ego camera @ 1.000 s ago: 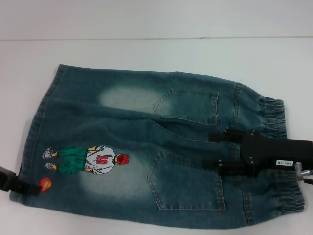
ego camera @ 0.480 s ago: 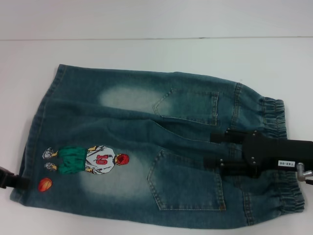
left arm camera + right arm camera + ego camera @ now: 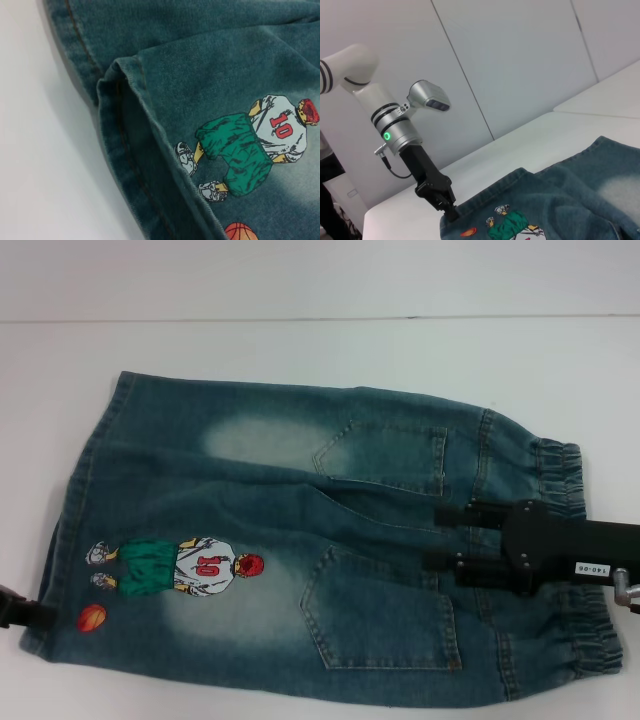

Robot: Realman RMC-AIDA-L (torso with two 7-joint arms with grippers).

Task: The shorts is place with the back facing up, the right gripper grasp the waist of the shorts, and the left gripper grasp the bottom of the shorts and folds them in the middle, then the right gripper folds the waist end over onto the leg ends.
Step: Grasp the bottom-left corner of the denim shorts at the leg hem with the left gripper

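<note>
My right gripper (image 3: 448, 538) hovers spread wide over the shorts (image 3: 300, 540)' waist; my left gripper (image 3: 451, 214) touches the hem, grip unclear.

We see white table (image 3: 300, 350), smooth, matte, filling head view; faint seam line across far part. Behind it, pale grey wall panels (image 3: 520, 65) with thin dark joints running diagonally in right wrist view.
</note>
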